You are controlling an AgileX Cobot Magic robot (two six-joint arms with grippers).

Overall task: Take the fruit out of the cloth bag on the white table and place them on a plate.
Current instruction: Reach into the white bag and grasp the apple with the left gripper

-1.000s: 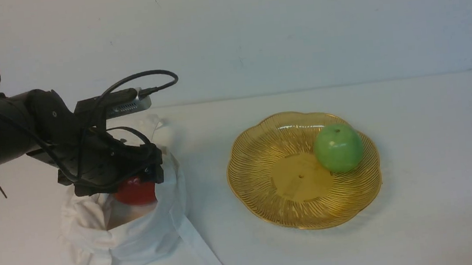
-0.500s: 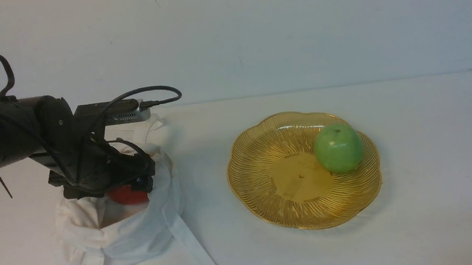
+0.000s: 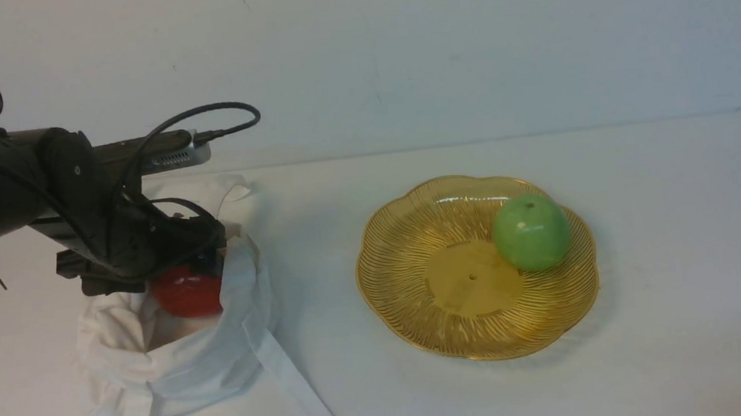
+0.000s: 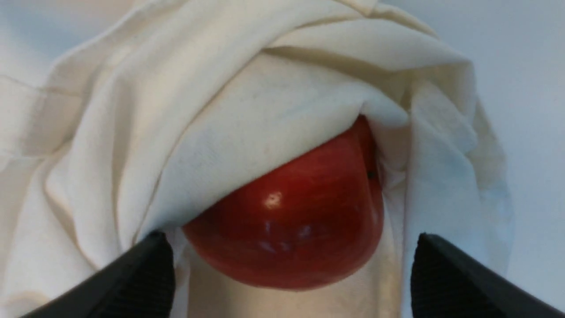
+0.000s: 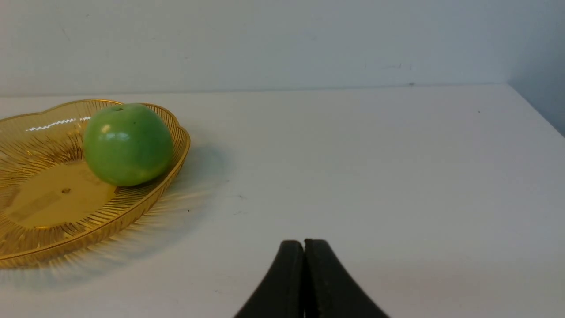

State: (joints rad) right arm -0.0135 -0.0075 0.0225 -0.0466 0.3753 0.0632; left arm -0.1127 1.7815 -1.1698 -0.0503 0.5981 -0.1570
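The red apple (image 3: 185, 294) sits in the open mouth of the white cloth bag (image 3: 183, 375) at the left of the white table (image 3: 683, 205). My left gripper (image 3: 206, 261) is at the bag's mouth, just above the apple. In the left wrist view its jaws (image 4: 291, 238) stand wide apart on either side of the apple (image 4: 291, 221), with a small gap on each side. A fold of the bag (image 4: 220, 110) covers the apple's far half. The amber plate (image 3: 421, 312) lies to the right. My right gripper (image 5: 303, 243) is shut and empty above bare table, right of the plate (image 5: 44, 207).
A green apple (image 3: 530, 232) lies on the plate's right side and also shows in the right wrist view (image 5: 128, 143). A long bag strap (image 3: 300, 391) trails toward the table's front edge. A wall stands behind the table.
My left gripper has moved left and slightly up. The red apple and the bag's mouth have shifted left with it. The plate and green apple have not moved.
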